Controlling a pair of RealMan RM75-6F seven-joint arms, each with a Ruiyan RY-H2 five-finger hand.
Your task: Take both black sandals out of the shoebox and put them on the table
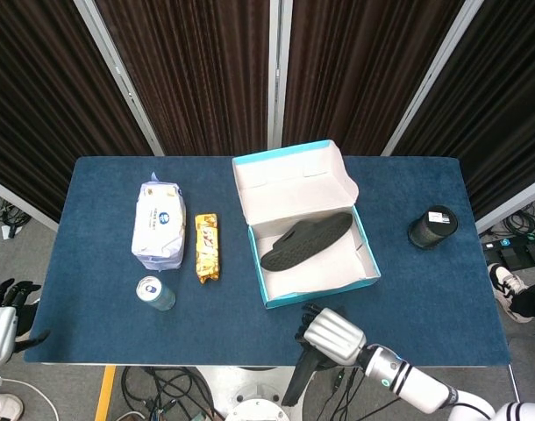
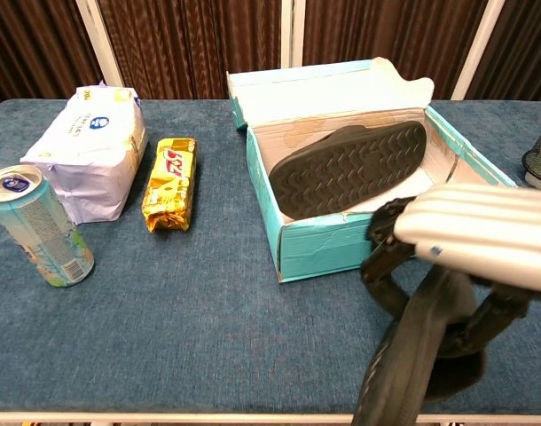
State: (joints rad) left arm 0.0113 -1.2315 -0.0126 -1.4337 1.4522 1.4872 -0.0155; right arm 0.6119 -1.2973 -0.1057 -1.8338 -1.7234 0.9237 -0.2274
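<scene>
right hand [image 1: 331,334] grips black sandal [image 1: 301,379] overhanging table [image 1: 101,324] near edge; left hand [image 1: 4,309] fingers apart, holding nothing.
</scene>
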